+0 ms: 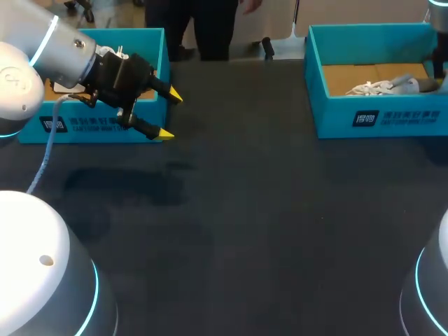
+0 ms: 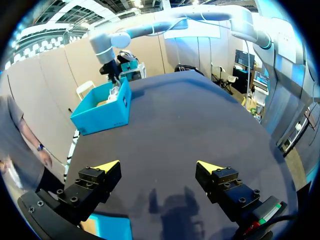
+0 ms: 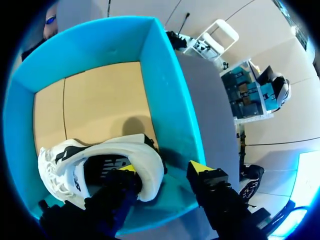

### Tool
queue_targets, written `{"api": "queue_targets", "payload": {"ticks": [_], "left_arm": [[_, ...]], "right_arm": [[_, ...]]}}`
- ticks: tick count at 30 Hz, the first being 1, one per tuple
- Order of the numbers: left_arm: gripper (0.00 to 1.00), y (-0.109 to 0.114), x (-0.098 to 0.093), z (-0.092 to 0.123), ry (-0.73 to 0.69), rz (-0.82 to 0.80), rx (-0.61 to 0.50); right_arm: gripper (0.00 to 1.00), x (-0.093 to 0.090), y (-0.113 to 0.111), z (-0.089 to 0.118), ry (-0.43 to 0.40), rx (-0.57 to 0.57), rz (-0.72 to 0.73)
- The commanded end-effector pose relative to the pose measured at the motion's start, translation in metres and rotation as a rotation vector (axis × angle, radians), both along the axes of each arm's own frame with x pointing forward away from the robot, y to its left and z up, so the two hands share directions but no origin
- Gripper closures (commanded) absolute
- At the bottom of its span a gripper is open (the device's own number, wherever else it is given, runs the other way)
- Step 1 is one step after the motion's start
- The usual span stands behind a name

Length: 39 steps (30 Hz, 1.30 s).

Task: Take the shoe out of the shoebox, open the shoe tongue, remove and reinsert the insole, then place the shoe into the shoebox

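**Desk:** Start at the right gripper [image 3: 164, 168]. What does it show?

**Photographer:** Its two yellow-tipped fingers [image 3: 200, 168] stand apart. One tip sits inside the mouth of the white lace-up sports shoe [image 3: 70, 167]. The other is outside the heel, clear of it and close to the box wall. The padded heel rim lies between them but is not clamped.

**Desk:** Where is the shoe?

**Photographer:** It lies inside the open teal cardboard shoebox [image 3: 170, 95], on the box's brown floor, at the end beneath the gripper. From the head camera, that shoebox sits at the far right of the black cloth-covered table [image 1: 266, 224]. The laces show white above the front wall. The right arm [image 1: 439, 35] comes down at the box's right end.

**Desk:** And the other side?

**Photographer:** The left gripper [image 1: 169, 114] has its fingers spread wide with nothing between them. It hovers over the front right corner of a second teal cardboard box [image 1: 84, 126] at the table's far left. In the left wrist view, a corner of that box shows beneath one finger, with bare dark tabletop ahead.

**Desk:** How do the two boxes sit?

**Photographer:** They are well apart, with open tabletop between them.
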<state>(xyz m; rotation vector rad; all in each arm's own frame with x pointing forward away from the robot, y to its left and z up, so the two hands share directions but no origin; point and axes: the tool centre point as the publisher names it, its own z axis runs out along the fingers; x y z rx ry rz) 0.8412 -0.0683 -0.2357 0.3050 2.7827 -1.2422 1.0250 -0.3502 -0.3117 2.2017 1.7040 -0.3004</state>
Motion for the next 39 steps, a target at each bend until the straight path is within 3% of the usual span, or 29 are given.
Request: {"api": "queue_targets", "payload": {"ticks": [1, 2, 4, 11, 24, 26, 30, 31, 37, 39], "left_arm": [[0.00, 0.000, -0.001, 0.000, -0.001, 0.000, 0.003], [0.00, 0.000, -0.001, 0.000, -0.001, 0.000, 0.003], [0.00, 0.000, -0.001, 0.000, -0.001, 0.000, 0.003], [0.00, 0.000, -0.001, 0.000, -0.001, 0.000, 0.003], [0.00, 0.000, -0.001, 0.000, -0.001, 0.000, 0.003], [0.00, 0.000, -0.001, 0.000, -0.001, 0.000, 0.003], [0.00, 0.000, -0.001, 0.000, -0.001, 0.000, 0.003], [0.00, 0.000, -0.001, 0.000, -0.001, 0.000, 0.003], [0.00, 0.000, -0.001, 0.000, -0.001, 0.000, 0.003], [0.00, 0.000, -0.001, 0.000, -0.001, 0.000, 0.003]], "right_arm": [[0.53, -0.010, 0.001, 0.001, -0.013, 0.021, -0.006], [0.64, -0.009, 0.001, -0.001, -0.012, 0.024, -0.005], [1.00, -0.006, 0.002, -0.008, -0.013, 0.026, -0.001], [1.00, 0.002, 0.009, -0.017, -0.016, 0.049, 0.029], [1.00, -0.001, 0.013, -0.027, 0.007, 0.071, 0.027], [0.84, -0.001, 0.013, -0.028, 0.006, 0.071, 0.026], [0.73, 0.001, 0.010, -0.030, -0.003, 0.081, 0.028], [0.64, 0.002, 0.009, -0.031, -0.005, 0.084, 0.027], [0.52, 0.003, 0.008, -0.033, -0.015, 0.099, 0.033], [0.36, 0.002, 0.009, -0.034, -0.013, 0.101, 0.034]]}}
